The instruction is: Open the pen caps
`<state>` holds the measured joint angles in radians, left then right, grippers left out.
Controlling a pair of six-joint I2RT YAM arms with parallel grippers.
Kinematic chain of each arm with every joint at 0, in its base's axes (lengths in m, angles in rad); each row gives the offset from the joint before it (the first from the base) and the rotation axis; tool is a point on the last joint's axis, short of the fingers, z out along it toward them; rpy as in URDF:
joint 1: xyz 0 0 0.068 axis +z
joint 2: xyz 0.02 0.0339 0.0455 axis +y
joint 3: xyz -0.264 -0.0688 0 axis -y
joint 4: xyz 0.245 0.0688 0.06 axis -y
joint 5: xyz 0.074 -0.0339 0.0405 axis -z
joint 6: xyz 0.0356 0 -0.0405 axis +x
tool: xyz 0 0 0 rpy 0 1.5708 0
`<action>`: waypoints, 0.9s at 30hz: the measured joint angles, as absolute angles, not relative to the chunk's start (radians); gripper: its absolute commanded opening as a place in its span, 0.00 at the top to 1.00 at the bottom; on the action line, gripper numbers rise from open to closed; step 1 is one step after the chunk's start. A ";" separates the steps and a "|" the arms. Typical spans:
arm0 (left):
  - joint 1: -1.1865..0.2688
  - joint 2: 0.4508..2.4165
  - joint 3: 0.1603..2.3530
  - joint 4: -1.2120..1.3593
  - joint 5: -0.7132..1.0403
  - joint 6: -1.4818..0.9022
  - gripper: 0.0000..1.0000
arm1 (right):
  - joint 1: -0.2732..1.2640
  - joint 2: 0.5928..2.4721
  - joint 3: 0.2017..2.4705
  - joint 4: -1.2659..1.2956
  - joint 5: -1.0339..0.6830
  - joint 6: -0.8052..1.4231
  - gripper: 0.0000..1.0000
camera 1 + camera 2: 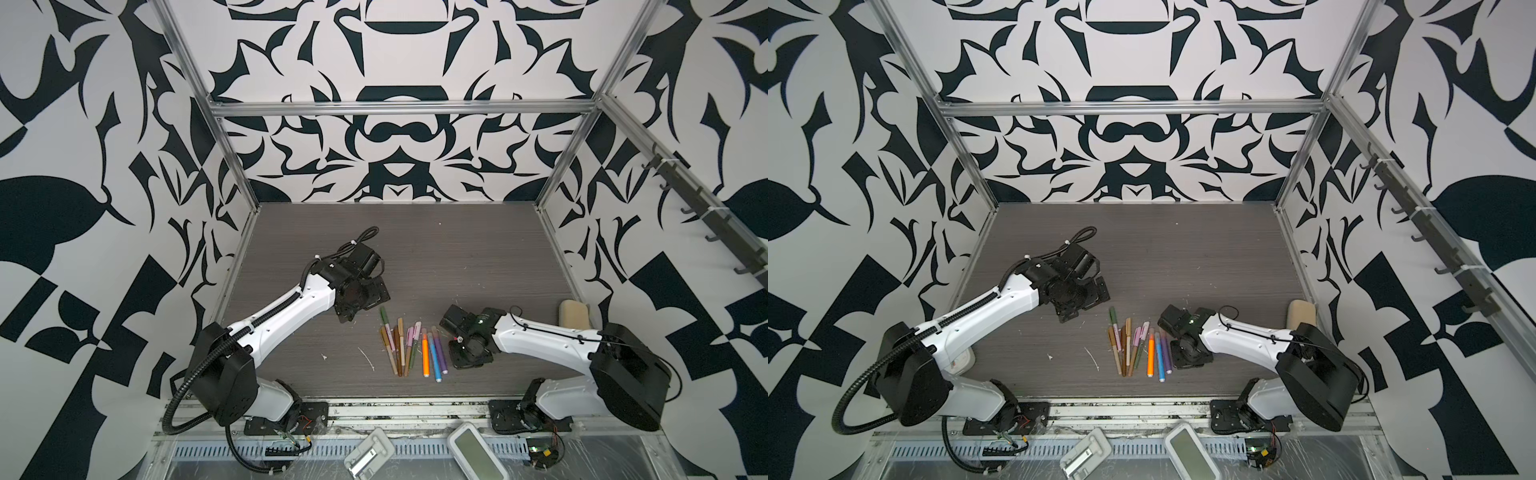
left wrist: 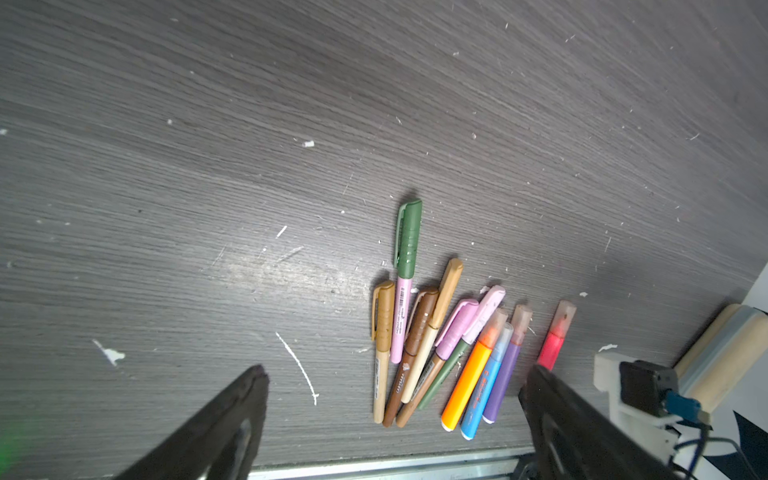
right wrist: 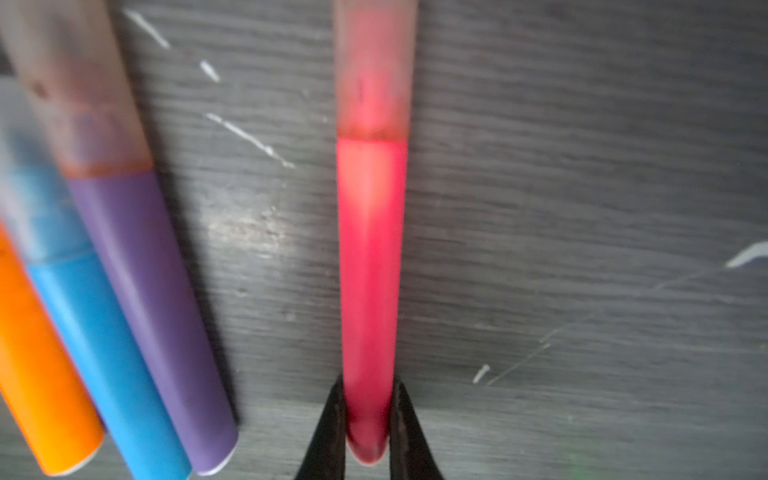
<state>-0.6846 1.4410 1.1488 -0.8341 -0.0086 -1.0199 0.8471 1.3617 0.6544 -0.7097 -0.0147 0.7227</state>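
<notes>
Several pens (image 1: 409, 347) lie fanned out on the dark wood table, each with its cap on. Among the pen caps are a green one (image 2: 408, 237), a brown one (image 2: 422, 320) and a pink one (image 2: 457, 328). My right gripper (image 3: 368, 386) is shut on the rear end of the pink-red pen (image 3: 370, 270), which lies a little apart from the purple pen (image 3: 153, 311). Its translucent cap (image 3: 374, 62) points away from the jaws. My left gripper (image 2: 397, 370) hangs wide open above the table, just left of the fan (image 1: 1123, 345), holding nothing.
A beige block (image 1: 574, 312) rests against the right wall. The metal rail (image 2: 374, 467) runs along the table's front edge, with two white devices (image 1: 478, 451) beyond it. White scraps (image 2: 110, 353) dot the wood.
</notes>
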 measured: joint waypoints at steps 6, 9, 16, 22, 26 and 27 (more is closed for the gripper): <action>-0.678 1.550 1.278 -0.840 0.092 -1.024 0.02 | 0.846 1.324 0.767 -0.801 -0.019 0.637 1.00; -0.666 1.598 1.325 -0.820 0.175 -1.052 0.08 | 0.834 1.299 0.881 -0.804 -0.094 0.576 1.00; -0.654 1.631 1.360 -0.747 0.307 -1.127 0.25 | 0.799 1.337 0.993 -0.732 -0.385 0.551 1.00; -0.654 1.634 1.364 -0.709 0.365 -1.150 0.39 | 0.786 1.377 1.015 -0.685 -0.516 0.588 1.00; -0.654 1.642 1.364 -0.694 0.387 -1.155 0.45 | 0.777 1.396 1.056 -0.670 -0.543 0.599 1.00; -0.654 1.644 1.364 -0.693 0.391 -1.157 0.47 | 0.773 1.399 1.062 -0.667 -0.546 0.601 1.00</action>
<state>-0.6544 1.6440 1.3640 -0.6926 0.3908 -1.1572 0.7731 1.3987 1.0618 -0.6670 -0.5461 0.6006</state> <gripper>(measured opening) 0.568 0.169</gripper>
